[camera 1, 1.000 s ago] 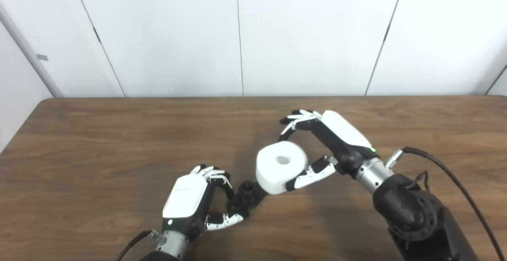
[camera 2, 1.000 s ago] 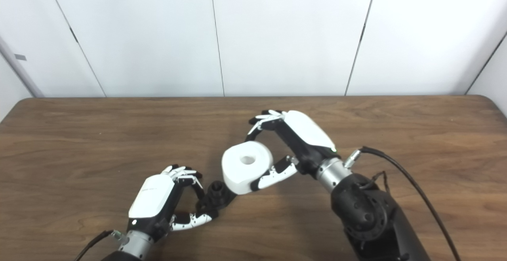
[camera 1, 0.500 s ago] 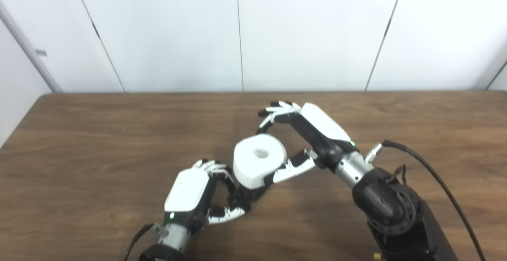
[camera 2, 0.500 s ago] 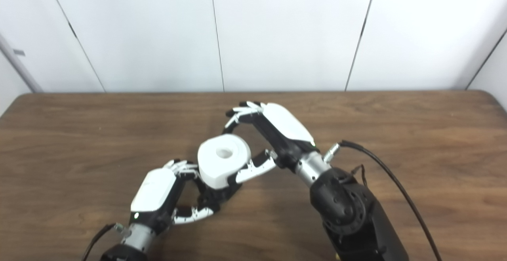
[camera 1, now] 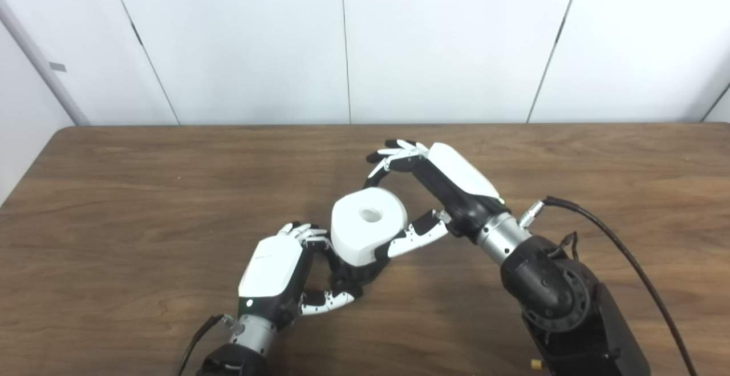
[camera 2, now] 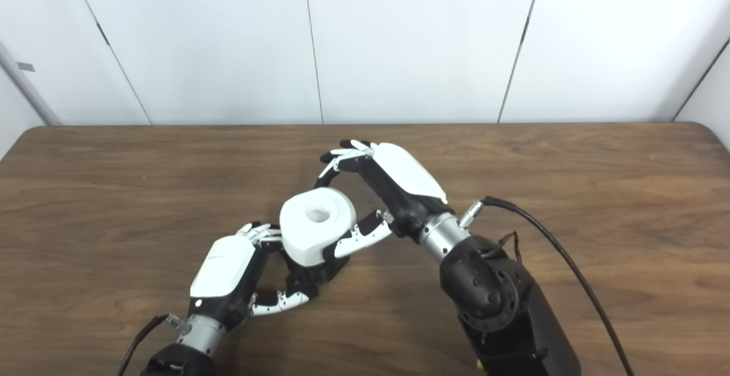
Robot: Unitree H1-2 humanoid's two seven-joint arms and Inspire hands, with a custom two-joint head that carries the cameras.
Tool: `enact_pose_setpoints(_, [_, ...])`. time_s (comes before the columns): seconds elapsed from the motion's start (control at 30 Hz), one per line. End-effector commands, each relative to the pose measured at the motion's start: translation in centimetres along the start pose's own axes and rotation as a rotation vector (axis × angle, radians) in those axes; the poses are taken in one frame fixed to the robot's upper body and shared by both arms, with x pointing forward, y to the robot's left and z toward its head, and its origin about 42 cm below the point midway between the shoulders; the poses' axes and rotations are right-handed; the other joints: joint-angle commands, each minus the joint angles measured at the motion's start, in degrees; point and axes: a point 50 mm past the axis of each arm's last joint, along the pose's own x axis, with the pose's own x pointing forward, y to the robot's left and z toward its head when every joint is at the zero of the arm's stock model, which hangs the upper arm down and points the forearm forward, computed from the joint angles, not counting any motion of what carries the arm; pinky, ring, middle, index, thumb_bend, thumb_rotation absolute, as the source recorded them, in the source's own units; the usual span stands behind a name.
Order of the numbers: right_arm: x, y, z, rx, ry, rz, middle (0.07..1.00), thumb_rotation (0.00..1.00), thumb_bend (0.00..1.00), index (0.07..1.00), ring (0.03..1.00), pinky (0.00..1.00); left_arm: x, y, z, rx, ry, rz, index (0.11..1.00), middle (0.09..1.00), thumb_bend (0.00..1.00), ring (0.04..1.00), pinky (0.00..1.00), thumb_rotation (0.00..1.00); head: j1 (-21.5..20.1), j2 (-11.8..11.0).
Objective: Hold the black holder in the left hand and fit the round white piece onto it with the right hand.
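White piece over the holder, near centre of the desk (camera 1: 142, 193).
The left hand (camera 1: 279, 276) grips the black holder (camera 1: 356, 270); the right hand (camera 1: 439, 193) clasps the round white piece (camera 1: 368, 233) directly above it.

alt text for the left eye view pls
Right hand holds a round white piece over a black holder gripped by the left hand, above a brown wooden table. White wall panels behind.

Matt wood-grain table (camera 1: 142, 193)
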Motion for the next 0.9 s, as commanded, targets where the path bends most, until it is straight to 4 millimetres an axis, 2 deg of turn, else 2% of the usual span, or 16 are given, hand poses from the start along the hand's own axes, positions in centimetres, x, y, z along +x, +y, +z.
enact_pose_setpoints(0.0, [0.3, -0.9, 1.0, -0.016, -0.071, -0.049, 0.837, 0.14, 0.53, 0.483, 0.953, 1.0, -0.6, -1.9, -0.1, 0.013, 0.016, -0.099, 0.484, 0.763, 0.52, 0.856, 0.93, 0.05, 0.1, 0.0])
enact_pose_setpoints(0.87, [0.4, 0.8, 0.4, -0.028, -0.064, -0.033, 0.842, 0.14, 0.53, 0.483, 0.954, 1.0, -0.4, -2.0, 0.0, 0.024, 0.018, -0.101, 0.484, 0.766, 0.52, 0.856, 0.93, 0.05, -0.6, -0.3])
